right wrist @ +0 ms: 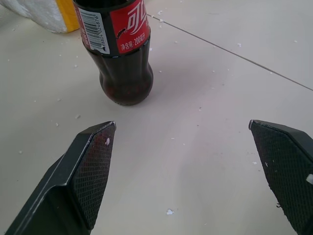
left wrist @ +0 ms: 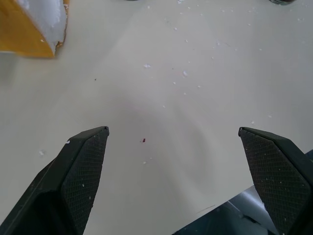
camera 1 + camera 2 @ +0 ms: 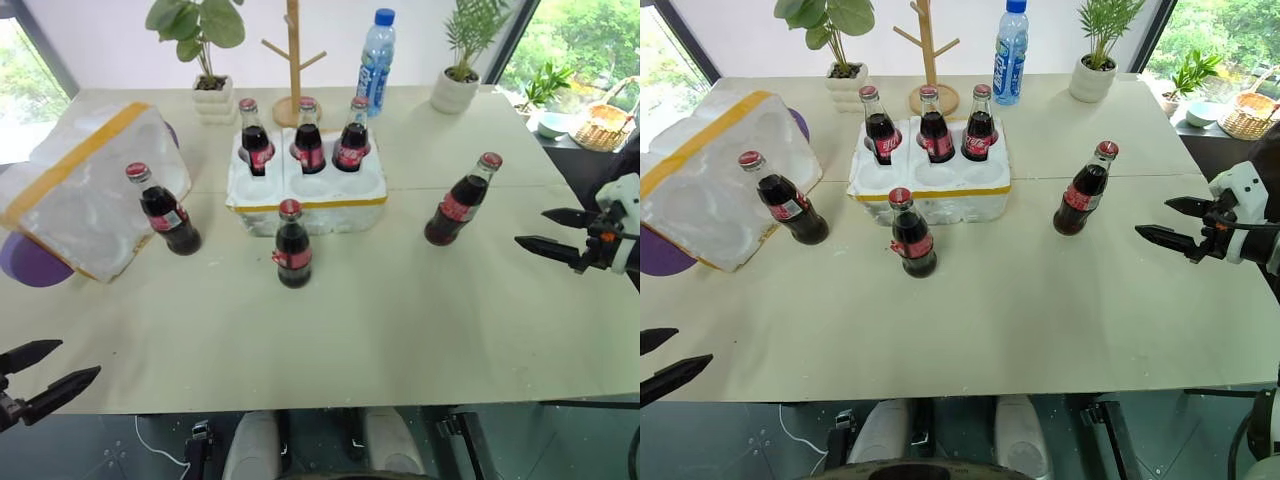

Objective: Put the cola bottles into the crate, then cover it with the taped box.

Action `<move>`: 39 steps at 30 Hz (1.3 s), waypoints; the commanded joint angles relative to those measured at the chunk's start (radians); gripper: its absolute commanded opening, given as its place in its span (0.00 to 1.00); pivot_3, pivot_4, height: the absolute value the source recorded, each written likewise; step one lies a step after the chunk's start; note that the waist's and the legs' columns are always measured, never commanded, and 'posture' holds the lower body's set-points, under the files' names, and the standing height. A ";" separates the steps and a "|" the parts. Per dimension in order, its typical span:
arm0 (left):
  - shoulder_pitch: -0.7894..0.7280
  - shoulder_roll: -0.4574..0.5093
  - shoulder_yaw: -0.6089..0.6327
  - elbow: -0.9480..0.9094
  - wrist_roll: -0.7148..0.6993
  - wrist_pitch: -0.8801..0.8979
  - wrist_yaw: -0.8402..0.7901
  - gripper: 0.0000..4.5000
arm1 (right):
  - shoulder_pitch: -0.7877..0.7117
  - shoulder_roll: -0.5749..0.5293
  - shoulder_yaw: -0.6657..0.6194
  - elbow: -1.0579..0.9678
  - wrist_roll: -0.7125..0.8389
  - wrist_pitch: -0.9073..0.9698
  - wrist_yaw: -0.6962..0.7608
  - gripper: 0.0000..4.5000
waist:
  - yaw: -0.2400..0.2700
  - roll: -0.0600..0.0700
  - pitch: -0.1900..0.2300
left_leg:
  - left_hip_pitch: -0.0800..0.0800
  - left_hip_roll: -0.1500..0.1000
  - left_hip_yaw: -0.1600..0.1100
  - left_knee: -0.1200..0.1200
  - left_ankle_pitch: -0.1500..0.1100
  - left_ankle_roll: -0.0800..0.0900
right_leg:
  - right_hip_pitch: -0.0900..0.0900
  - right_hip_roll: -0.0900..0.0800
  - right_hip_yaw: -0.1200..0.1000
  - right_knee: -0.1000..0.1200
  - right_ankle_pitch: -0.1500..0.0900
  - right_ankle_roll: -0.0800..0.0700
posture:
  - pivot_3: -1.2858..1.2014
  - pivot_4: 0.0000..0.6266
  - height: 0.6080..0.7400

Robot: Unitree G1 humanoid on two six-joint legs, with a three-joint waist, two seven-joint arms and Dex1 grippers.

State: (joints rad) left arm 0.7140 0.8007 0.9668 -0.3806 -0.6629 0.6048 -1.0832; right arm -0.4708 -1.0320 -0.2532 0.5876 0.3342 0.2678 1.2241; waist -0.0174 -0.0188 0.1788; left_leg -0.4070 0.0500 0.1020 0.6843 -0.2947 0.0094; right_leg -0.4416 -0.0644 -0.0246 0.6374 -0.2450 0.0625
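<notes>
Both grippers, left [image 3: 45, 375] and right [image 3: 550, 232], gape empty over crumb-flecked beige table [image 3: 400, 330].

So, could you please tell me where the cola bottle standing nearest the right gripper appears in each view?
Left eye view: the cola bottle stands right of the crate, just ahead of the open right gripper.
Right eye view: right of centre, same spot beside the crate.
Left wrist view: I cannot tell; only bottle bases at the edge.
Right wrist view: its lower half, beyond the fingers.
Shared landmark: the crate's yellow tape band.
</notes>
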 commanded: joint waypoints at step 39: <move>-0.906 0.044 -0.557 0.372 0.144 -0.150 0.232 0.99 | 0.232 -0.058 -0.309 -1.037 0.837 0.753 -0.062 1.00 | 0.008 0.001 -0.002 | 0.005 0.000 -0.002 0.000 0.002 -0.003 | 0.005 0.001 0.000 0.004 0.002 0.004 | 0.52 0.24 1.00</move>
State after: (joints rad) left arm -0.1700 0.8410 0.4199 -0.0303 -0.5439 0.4924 -0.8511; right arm -0.2227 -1.0926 -0.5377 -0.4289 1.1102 1.0027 1.2027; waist -0.0098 -0.0179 0.1764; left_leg -0.4023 0.0496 0.1003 0.6844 -0.2928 0.0063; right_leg -0.4364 -0.0636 -0.0246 0.6409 -0.2427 0.0662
